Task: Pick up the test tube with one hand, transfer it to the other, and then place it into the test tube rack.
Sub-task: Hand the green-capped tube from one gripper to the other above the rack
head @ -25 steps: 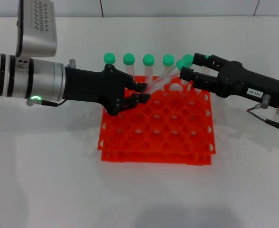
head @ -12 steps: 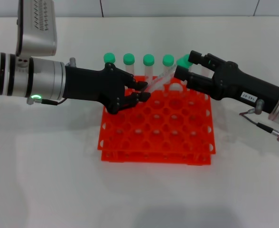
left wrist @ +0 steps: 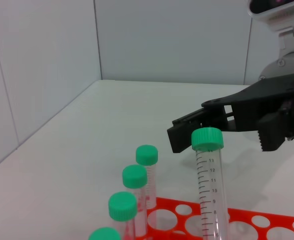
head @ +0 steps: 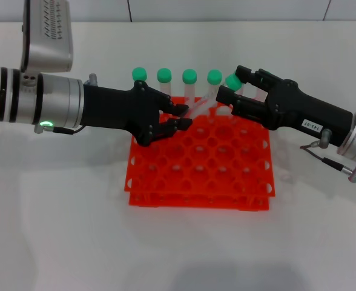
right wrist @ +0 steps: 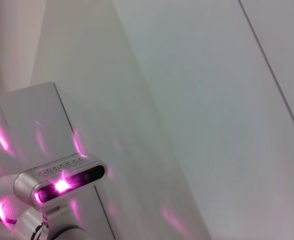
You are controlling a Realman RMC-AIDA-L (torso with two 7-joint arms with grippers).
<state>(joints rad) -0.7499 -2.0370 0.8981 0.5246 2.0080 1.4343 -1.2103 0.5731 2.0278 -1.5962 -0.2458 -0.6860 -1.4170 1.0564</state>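
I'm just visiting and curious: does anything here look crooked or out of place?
Only one thing: the test tube slants above the test tube rack, held by the left gripper, while six others stand upright. The open right gripper is at its cap.

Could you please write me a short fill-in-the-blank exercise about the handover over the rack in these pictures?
1. The left gripper is shut on the clear end of the ____.
2. The right gripper has open fingers around the tube's ____ cap.
3. Six other capped tubes stand in the ____ row of the orange-red rack.

Missing words: test tube; green; back
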